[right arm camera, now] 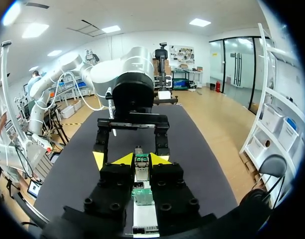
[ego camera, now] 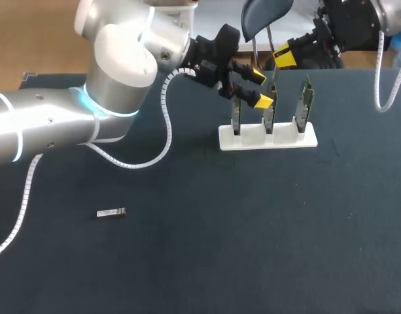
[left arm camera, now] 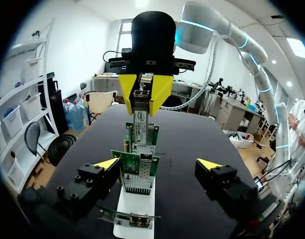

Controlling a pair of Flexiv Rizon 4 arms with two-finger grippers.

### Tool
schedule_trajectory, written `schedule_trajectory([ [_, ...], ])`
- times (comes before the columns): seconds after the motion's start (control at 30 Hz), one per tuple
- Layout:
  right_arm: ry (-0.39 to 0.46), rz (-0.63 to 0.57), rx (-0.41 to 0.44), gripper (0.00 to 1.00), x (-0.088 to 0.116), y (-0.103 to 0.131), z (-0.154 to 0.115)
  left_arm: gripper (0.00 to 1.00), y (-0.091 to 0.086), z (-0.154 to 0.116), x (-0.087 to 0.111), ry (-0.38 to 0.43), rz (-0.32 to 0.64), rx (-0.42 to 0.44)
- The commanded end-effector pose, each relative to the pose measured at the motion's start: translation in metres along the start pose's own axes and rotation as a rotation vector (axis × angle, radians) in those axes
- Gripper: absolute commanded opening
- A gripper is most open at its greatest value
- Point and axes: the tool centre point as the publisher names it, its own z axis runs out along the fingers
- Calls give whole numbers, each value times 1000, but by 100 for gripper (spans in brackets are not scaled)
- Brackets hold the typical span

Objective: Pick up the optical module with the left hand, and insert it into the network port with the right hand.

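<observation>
Metal module: flat on the table, well behind left gripper.
Left gripper: wide open, empty.
Right gripper: closed on another metal module.
Handling: likely light, stiff, smooth; grip the long sides.

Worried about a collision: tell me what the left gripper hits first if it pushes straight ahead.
Likely the nearest network card on the white stand, ahead between the open fingers of the left gripper; depth is unclear.
</observation>
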Motion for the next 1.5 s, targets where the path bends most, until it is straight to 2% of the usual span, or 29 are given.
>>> schedule_trajectory([
  [0.03,-2,-2,5,0,1,3,0,100,2,1,2,10,-7,5],
  [0.93,5,-11,-2,0,0,5,0,100,0,2,2,38,13,7],
  [1.2,44,-35,-21,0,1,7,4,100,0,2,2,38,13,7],
  [1.5,78,-25,-38,0,12,5,9,100,0,2,2,38,13,7],
])
